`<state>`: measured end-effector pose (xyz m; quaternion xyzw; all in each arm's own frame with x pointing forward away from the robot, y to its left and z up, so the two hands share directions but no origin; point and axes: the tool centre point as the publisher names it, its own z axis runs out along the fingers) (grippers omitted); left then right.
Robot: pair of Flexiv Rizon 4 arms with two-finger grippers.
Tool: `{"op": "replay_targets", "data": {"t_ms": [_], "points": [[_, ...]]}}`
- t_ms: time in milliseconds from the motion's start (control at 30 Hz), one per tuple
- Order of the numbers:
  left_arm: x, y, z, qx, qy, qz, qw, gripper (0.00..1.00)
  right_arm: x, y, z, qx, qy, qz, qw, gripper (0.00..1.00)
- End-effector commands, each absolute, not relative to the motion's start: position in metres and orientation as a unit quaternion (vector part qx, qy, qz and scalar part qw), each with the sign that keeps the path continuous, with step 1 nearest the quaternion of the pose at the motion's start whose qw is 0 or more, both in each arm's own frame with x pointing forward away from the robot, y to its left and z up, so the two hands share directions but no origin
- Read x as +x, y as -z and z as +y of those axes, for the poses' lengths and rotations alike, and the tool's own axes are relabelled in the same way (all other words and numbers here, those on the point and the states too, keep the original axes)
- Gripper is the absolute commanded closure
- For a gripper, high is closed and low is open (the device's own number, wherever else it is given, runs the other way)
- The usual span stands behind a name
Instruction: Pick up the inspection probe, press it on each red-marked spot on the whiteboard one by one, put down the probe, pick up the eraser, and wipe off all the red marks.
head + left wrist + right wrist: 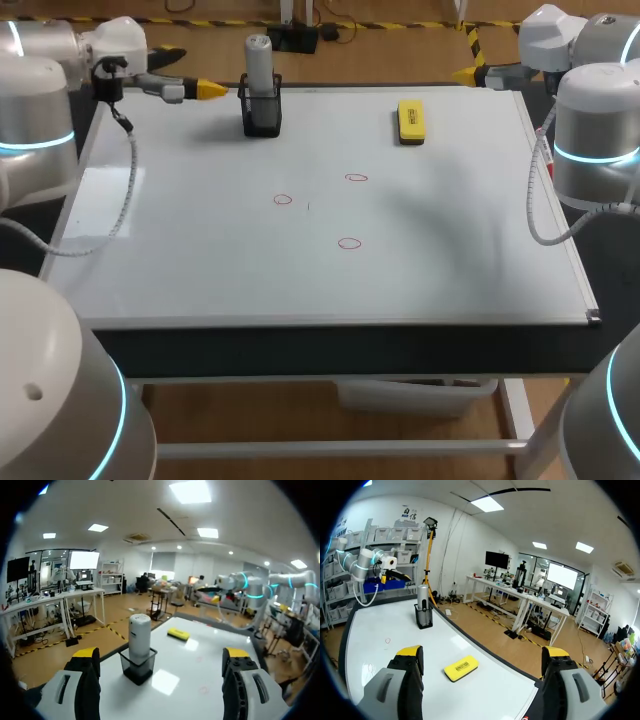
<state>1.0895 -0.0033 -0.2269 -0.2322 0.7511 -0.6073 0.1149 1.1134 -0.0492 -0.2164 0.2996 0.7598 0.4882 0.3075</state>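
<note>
Seen from overhead, the inspection probe (259, 60) is standing upright in a black holder (262, 108) at the whiteboard's (200, 260) far left.

In the left wrist view, the left gripper (162, 653) is hanging with its fingers spread and the probe ahead of it. The probe looks stiff, smooth and light, and the exposed upper barrel seems the best place to grip it.

In the right wrist view, the right gripper (482, 652) is gaping, with the eraser (461, 667) ahead.

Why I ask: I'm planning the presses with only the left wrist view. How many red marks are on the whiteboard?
Observer: Three red marks in the head view: left, far, near, around the whiteboard's middle.
Operator: Is the right end effector holding anything?
Observer: No, the right end effector is open and empty; the eraser lies ahead of it.
Operator: How close is mine to the probe?
Observer: The left end effector hovers beside the probe, apart from it.
</note>
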Motion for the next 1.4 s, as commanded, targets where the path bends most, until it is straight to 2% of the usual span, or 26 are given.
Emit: {"op": "replay_targets", "data": {"t_ms": [33,467,1400], "points": [[1.102,0.234,-0.002,-0.188,0.628,0.753,0.062,0.00,1.114,0.216,-0.050,0.300,-0.488,0.760,0.307,0.00],[1.120,0.248,-0.010,-0.136,0.635,0.760,0.009,0.00,1.114,0.216,-0.050,0.300,-0.488,0.760,0.307,0.00],[1.169,0.268,-0.047,-0.087,0.676,0.731,-0.036,0.00,1.114,0.216,-0.050,0.300,-0.488,0.760,0.307,0.00]]}}
